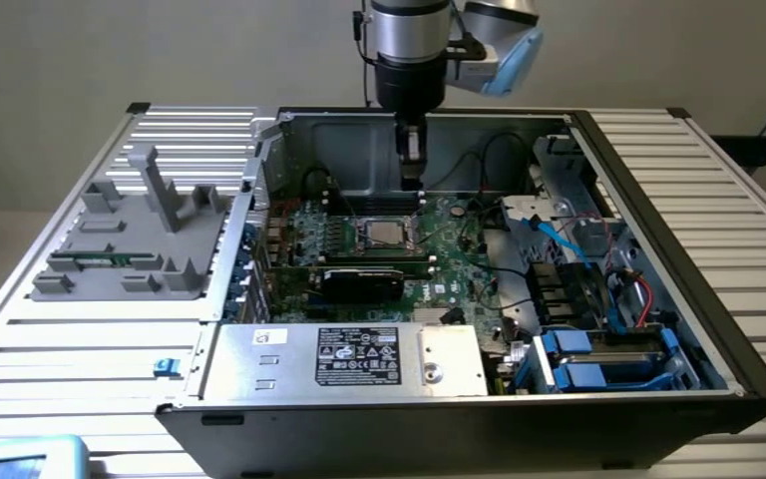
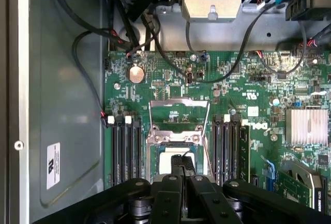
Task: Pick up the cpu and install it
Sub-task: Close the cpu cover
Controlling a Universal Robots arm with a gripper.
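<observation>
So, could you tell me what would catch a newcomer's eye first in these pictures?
The open computer case takes up the middle of the exterior view, its green motherboard bare. The robot arm hangs over the case's far side, its gripper low over the board, close to the cpu, a silvery square lying in its socket. To the exterior view's left a grey plastic fixture stands on the slatted table.

The slatted metal table (image 1: 716,200) bears an open computer case (image 1: 490,439) and, at the exterior view's left, a grey fixture (image 1: 117,249).
</observation>
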